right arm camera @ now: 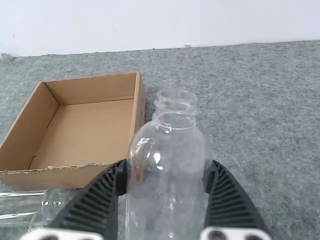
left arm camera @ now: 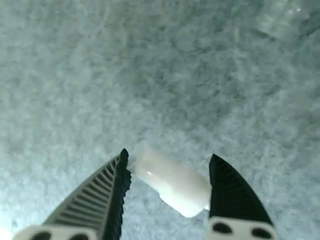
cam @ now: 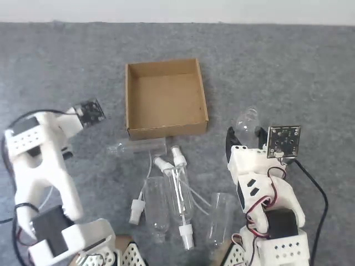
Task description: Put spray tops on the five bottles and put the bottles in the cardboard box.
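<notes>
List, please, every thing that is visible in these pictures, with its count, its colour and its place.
cardboard box: one, brown, open, far middle of the table.
bottle by the box: one, clear, on its side just in front of the box.
piled bottles: three, clear, lying between the two arms.
held bottle: one, clear, no top, in the right claw.
loose spray tops: four, white, among the piled bottles.
held spray top: one, white, in the left claw.
carpet: one, grey, covering the table.
left claw: one, black, shut on the held spray top.
right claw: one, black, shut on the held bottle, right of the box.
</notes>
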